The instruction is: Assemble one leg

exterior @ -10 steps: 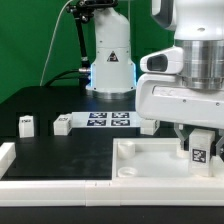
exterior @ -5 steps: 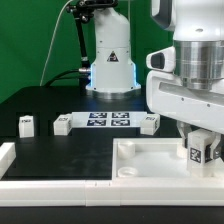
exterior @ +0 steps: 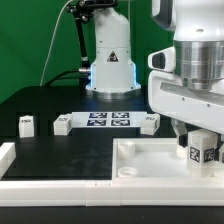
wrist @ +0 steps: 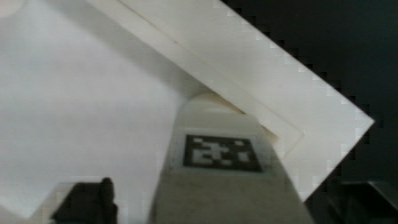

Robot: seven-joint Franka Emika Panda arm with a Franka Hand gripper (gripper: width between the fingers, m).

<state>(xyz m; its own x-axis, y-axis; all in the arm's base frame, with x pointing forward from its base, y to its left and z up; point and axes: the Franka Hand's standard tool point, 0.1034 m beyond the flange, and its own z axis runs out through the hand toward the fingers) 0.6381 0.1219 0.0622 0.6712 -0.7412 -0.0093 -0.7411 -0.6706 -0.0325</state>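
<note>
From my remote station I saw the pincer (exterior: 200, 143) low over the right side of the scene, with the leg (exterior: 199, 150) between its open dark fingers (exterior: 180, 130). The leg stood upright, its black-and-white tag facing the exterior camera, directly above the large white panel (exterior: 150, 160) near that panel's right end. The leg's lower end touched the panel.

In the wrist view the leg (wrist: 226, 165) ran up the middle of the picture with its tag plainly readable, and the panel's raised rim (wrist: 267, 75) crossed diagonally behind it. A dark fingertip (wrist: 86, 200) showed beside the leg.

On the black counter (exterior: 70, 150), farther back, the marker board (exterior: 108, 120) lay flat with its tags up. A second leg (exterior: 63, 124) sat just beside the board's left end, and a third leg (exterior: 27, 124) stood well apart, farther left. Another leg (exterior: 148, 123) rested at the board's right end, close to the arm's white housing (exterior: 195, 95). A white rail (exterior: 8, 153) lay at the counter's near left edge. A white robot base (exterior: 110, 60) stood far behind against the green backdrop.
</note>
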